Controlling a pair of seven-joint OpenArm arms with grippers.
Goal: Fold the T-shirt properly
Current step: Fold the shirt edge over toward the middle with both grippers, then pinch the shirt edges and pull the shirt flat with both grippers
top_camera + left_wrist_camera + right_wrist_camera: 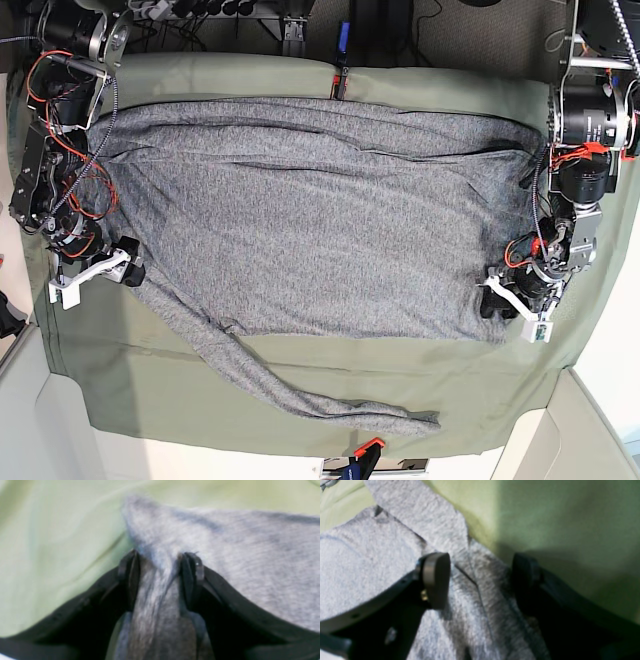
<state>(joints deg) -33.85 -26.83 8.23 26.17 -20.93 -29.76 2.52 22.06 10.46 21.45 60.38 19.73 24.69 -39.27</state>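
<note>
The heather-grey T-shirt lies spread wide over the olive-green table cloth. One long strip of it trails toward the near edge. My left gripper sits at the shirt's lower right corner. In the left wrist view its jaws stand apart with a raised ridge of the T-shirt bunched between them. My right gripper is at the shirt's left edge. In the right wrist view it stands wide open astride a folded edge of the T-shirt.
The green cloth covers the whole table, and its edge hangs at the front. Both arm bases with cables stand at the back left and back right. A red and blue clamp holds the cloth at the back, another at the front.
</note>
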